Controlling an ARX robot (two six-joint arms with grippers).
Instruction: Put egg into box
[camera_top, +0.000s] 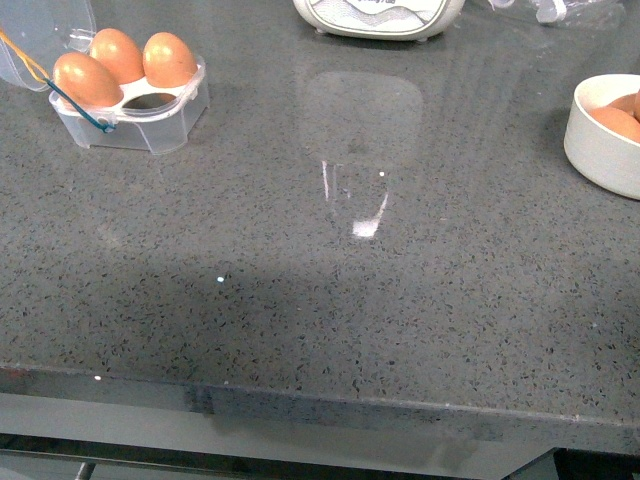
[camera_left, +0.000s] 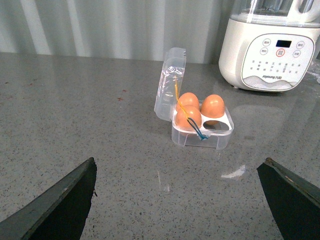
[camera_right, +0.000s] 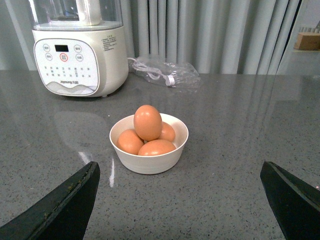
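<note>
- Left tool (camera_left: 179, 160): its two dark fingers (camera_left: 60, 200) stand wide apart with nothing between them. It is held over the bench (camera_left: 75, 115) and faces the box.
- Right tool (camera_right: 179, 163): its fingers (camera_right: 60, 205) are also wide apart and empty. It is held over the bench and faces the bowl.
- Egg (camera_right: 147, 122): orange-brown and uppermost in the bowl, it rests on three lower eggs (camera_right: 156, 147), well apart from the box.
- Bowl (camera_right: 150, 165): round and white, at the right edge of the bench.
- Box (camera_top: 150, 130): a clear plastic four-cell case at the far left of the bench. Its hinged lid (camera_left: 170, 82) is open and stands upright on the left side.
- Boxed eggs (camera_left: 212, 106): three brown eggs fill three cells, and the near right cell is empty.
- Bands (camera_left: 192, 125): thin yellow and teal strips cross the box over one of the boxed eggs.
- Appliance (camera_right: 77, 55): white, with a button panel and a clear upper vessel. It stands at the far middle of the bench, between box and bowl.
- Bag (camera_right: 165, 72): clear plastic holding a cable, lying just right of the appliance.
- Curtain (camera_right: 215, 35): grey pleats behind the bench.
</note>
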